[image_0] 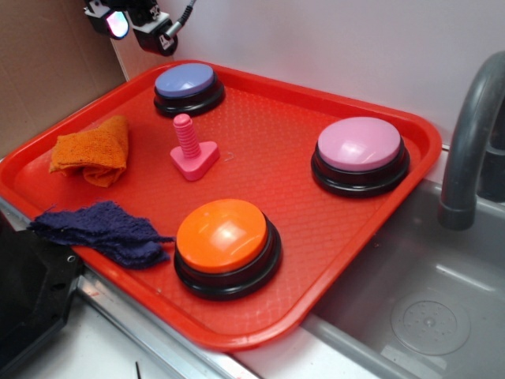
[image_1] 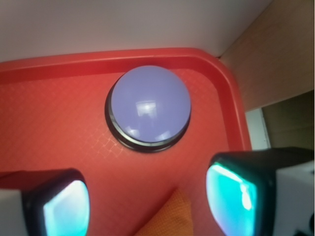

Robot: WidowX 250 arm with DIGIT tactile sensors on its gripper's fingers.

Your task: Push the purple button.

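Note:
The purple button [image_0: 185, 81] has a periwinkle dome on a black base and stands at the far left corner of the red tray [image_0: 268, 150]. In the wrist view the purple button [image_1: 149, 104] lies ahead of the jaws, near the tray's corner. My gripper [image_0: 136, 22] hovers high above the tray, on the near side of the button, toward the orange cloth, touching nothing. In the wrist view my gripper [image_1: 147, 206] is open and empty, with its two glowing pads wide apart and the tray and a corner of the orange cloth between them.
A pink-lilac button [image_0: 359, 146] stands at the tray's right and an orange button [image_0: 223, 234] at the front. A pink screw toy [image_0: 192, 150], an orange cloth [image_0: 93, 150] and a dark blue cloth [image_0: 102, 230] lie on the tray. A sink and faucet [image_0: 469, 134] are at right.

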